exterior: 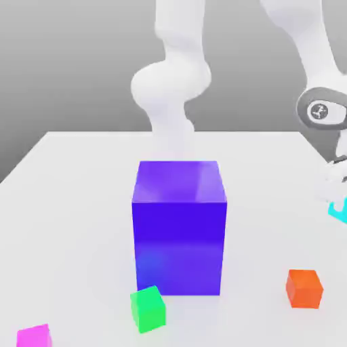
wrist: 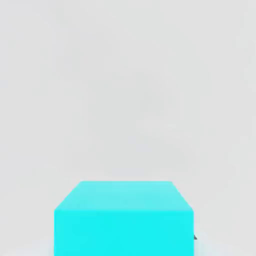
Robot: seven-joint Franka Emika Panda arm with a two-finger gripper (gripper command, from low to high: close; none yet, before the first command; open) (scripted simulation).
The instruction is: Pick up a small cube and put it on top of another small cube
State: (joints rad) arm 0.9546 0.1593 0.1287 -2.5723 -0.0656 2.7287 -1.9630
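"Report the gripper state."

"The gripper point(exterior: 338, 202) is at the exterior view's right edge, closed on the cyan cube point(exterior: 341, 213). In the hand view, the cube's top and 1 side face show. I cannot tell whether its underside touches the table point(exterior: 81, 230)."

"Locate the arm."

"The white arm point(exterior: 313, 61) reaches down along the exterior view's right side. Its pale, jointed lower part stands behind the large blue block point(exterior: 179, 237)."

"List the other small cubes."

"Quantity: 3. The orange cube point(exterior: 303, 289) rests on the table, between the block and the exterior view's right edge. The green cube point(exterior: 148, 310) is at the block's near face, towards the exterior view's left, turned at an angle. I cannot tell whether they touch. The magenta cube point(exterior: 34, 337) is at the near left corner of the exterior view, partly cut off."

"Stack status?"

"0 cubes stacked among those 3. Each sits apart from the others."
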